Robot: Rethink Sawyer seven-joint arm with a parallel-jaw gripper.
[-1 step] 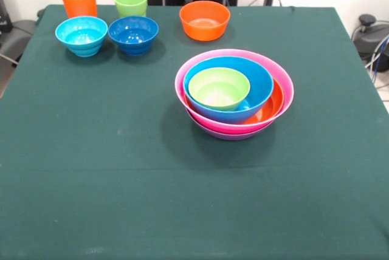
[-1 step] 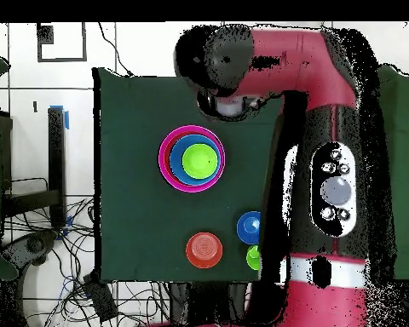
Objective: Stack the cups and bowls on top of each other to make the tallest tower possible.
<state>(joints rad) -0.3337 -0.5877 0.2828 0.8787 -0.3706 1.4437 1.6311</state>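
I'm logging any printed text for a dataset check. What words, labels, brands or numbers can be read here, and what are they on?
None can be read.
The bowls and cups are plain, with no print.
The green table cover has no marks.
The arm shows no legible lettering in the overhead view.

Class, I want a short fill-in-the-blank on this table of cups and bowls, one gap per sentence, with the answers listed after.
1. The topmost bowl in the tower is coloured ____.
2. The light blue bowl stands right beside the dark ____ bowl.
3. Behind those two stand the orange cup and the green ____.
4. The small orange bowl stands alone, holding ____ inside.

Answers: green; blue; cup; nothing
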